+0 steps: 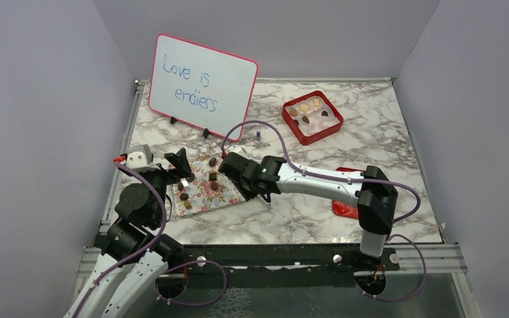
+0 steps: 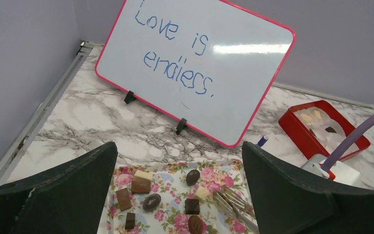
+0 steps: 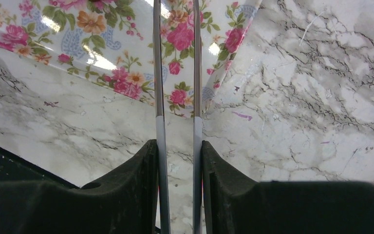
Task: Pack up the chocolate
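Observation:
Several chocolates [image 2: 151, 201], dark, brown and pale, lie on the pink floral tray [image 2: 173, 192], which sits at the table's near left [image 1: 202, 204]. More chocolates [image 1: 305, 108] rest in the red box [image 1: 291, 122] at the back right. My right gripper [image 3: 177, 144] is shut on metal tongs [image 3: 158, 97]. It reaches over the tray's right end [image 1: 235, 173]. The tong tips [image 2: 231, 201] lie just right of a pale square piece [image 2: 202, 193], with nothing seen between them. My left gripper [image 2: 177, 145] hangs wide open and empty above the tray's far-left corner.
A pink-framed whiteboard [image 1: 202, 86] reading "Love is endless." stands behind the tray. A small blue marker [image 1: 258, 134] lies beside it. A flat red lid [image 1: 343, 207] lies under my right arm. Grey walls close in three sides of the marble table.

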`<state>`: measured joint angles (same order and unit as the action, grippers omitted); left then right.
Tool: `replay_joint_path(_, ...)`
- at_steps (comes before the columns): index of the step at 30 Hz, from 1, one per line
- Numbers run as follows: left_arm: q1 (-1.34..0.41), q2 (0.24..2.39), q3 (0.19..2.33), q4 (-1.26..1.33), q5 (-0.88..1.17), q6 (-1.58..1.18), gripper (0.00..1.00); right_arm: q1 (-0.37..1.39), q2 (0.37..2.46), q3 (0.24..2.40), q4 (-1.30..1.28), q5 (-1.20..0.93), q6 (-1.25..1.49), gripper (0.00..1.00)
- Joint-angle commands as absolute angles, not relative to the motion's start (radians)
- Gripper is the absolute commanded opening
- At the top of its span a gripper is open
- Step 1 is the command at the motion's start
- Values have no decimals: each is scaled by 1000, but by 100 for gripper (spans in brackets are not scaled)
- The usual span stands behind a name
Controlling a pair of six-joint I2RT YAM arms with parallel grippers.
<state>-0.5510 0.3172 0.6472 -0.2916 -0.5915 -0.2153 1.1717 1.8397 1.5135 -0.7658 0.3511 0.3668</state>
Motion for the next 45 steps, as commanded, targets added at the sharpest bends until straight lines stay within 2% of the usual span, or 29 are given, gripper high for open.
replay_joint_path(1, -548, 318, 643, -270, -607, -192, 99, 1180, 1782, 1497, -777, 397, 373, 26)
replay_joint_path(24, -548, 340, 644, -275, -566, -209, 99, 1095, 1648, 1518, -890, 468, 400, 25)
replay_joint_path(35, -548, 351, 644, -275, -555, -208, 99, 888, 1554, 1503, -888, 461, 340, 26)
replay_joint_path(45, -548, 383, 644, -273, -506, -207, 99, 662, 1551, 1516, -875, 457, 275, 26)
